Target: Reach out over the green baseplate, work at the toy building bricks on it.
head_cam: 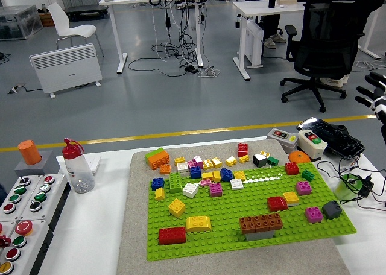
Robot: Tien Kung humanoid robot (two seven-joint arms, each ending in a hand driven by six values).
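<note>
Right hand (pixel 375 96) sat at far right edge, fingers spread, empty, well off the baseplate (pixel 338 227). Bricks (pixel 260 223) lay scattered across it. Best approach: come in high, descend on one brick, avoid neighbours.

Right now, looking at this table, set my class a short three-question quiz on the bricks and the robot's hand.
1. True or false: the right hand is touching a brick on the green baseplate.
2. What colour is the long brick near the baseplate's front edge?
3. The bottle left of the mat has a cap that is: A blue, B red, C green.

Key: 1 false, it is raised at the right edge, fingers spread; 2 brown; 3 B.
</note>
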